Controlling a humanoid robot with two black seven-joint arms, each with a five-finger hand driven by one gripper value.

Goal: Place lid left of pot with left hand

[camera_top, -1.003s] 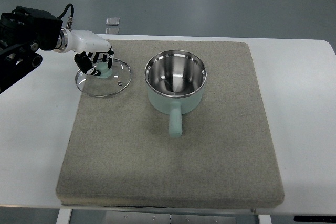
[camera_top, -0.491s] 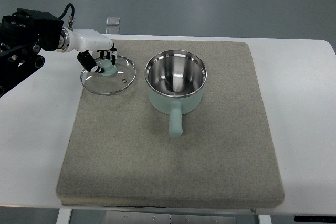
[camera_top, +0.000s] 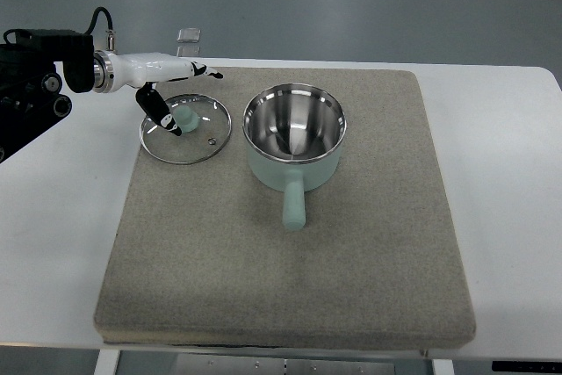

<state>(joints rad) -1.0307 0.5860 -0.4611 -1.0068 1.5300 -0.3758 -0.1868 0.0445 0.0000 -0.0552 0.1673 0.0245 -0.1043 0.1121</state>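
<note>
One grey mat (camera_top: 290, 270) carries everything — the pot (camera_top: 294, 138) at centre-back, the glass lid (camera_top: 186, 128) flat on the mat just left of it, apart from its wall. Left hand (camera_top: 180, 85) hangs over the lid with fingers spread, gripping nothing, thumb beside the knob (camera_top: 185, 118). Judged step: release — next, lift clear without snagging the knob.

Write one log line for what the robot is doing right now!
left hand: open, fingers spread over lid | lid: flat on mat, left of pot | pot: uncovered, empty, handle toward camera | right hand: not in view
</note>
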